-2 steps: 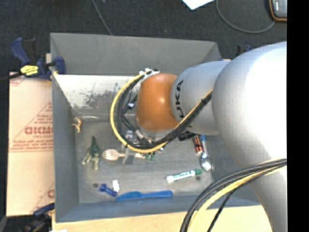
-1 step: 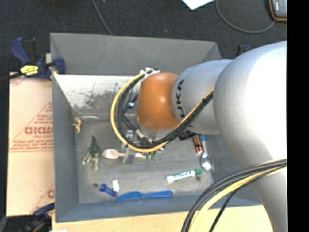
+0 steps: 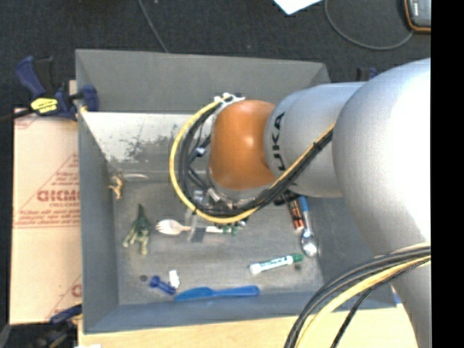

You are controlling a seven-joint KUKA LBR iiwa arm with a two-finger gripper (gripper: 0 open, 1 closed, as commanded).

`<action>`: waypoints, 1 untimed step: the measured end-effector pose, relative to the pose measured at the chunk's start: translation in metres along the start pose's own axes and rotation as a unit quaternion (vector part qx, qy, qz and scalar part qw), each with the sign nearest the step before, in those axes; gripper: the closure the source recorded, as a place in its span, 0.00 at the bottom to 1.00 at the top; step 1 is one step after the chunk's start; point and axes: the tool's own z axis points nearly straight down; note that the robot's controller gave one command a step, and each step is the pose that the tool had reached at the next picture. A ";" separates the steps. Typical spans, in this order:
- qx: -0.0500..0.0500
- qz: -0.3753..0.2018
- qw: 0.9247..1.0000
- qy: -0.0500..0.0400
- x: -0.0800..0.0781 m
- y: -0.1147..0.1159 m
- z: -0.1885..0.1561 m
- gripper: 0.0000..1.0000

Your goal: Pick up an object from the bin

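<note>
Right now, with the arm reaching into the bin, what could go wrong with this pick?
The white fork lies right at the hand, and a green toy figure sits close beyond it; a pick might drag both. The orange wrist cover hides much of the hand, so a missed grasp could pass unnoticed.

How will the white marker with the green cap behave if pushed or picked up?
The marker looks like a round, rigid barrel, so it will probably roll on the bin floor if nudged sideways. Its smooth plastic may slip in a pinch. It seems small and likely light.
</note>
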 end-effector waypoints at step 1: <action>-0.001 0.000 1.000 -0.002 -0.001 0.000 -0.025 1.00</action>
